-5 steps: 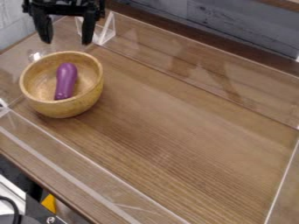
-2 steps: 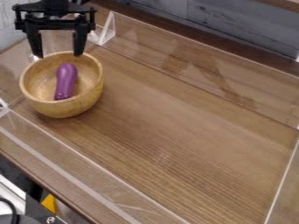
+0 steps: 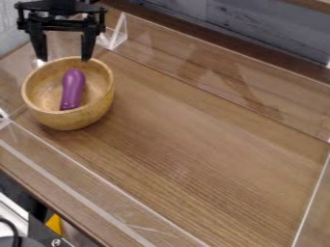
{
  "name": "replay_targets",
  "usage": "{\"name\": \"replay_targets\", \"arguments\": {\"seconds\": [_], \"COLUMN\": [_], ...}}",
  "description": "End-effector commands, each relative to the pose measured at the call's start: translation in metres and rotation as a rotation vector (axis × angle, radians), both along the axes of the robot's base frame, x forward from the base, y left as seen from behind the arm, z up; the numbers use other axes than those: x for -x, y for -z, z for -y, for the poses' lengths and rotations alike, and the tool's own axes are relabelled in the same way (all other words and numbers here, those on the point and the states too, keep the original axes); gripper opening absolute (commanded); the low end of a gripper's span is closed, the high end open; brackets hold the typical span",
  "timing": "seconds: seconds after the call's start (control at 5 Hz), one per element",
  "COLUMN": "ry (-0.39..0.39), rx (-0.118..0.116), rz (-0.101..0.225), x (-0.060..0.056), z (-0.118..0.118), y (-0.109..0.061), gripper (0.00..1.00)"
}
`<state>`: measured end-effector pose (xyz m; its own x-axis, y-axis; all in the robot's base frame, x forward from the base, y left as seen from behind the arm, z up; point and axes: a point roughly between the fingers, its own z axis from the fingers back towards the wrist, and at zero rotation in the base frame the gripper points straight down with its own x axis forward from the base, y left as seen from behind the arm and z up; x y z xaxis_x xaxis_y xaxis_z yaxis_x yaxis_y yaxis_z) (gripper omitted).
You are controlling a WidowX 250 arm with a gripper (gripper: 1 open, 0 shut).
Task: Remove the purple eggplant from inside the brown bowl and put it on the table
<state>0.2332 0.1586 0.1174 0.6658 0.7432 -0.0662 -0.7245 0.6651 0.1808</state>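
One small glossy purple eggplant [image 3: 71, 89] lies lengthwise inside one round light-brown wooden bowl [image 3: 39, 112], which sits near the left edge of your one brown wood-grain surface [image 3: 206, 154] with clear plastic walls around it. Your single black claw [image 3: 64, 50] points down above the bowl's far rim with its two fingers [image 3: 39, 45] spread wide apart, holding nothing and not touching the eggplant.
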Motion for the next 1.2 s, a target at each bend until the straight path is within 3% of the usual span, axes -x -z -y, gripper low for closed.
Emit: {"name": "replay_targets", "arguments": {"seconds": [0.0, 0.2, 0.6, 1.0], "ry": [-0.045, -0.100, -0.079, -0.048], "rx": [-0.028, -0.020, -0.004, 0.013], "rz": [0.039, 0.035, 0.021, 0.008], "x": [-0.012, -0.016, -0.013, -0.010], "z": [-0.017, -0.032, -0.007, 0.000], "y": [-0.005, 0.007, 0.002, 0.008], "gripper": [1.00, 1.00, 1.00, 1.00]}}
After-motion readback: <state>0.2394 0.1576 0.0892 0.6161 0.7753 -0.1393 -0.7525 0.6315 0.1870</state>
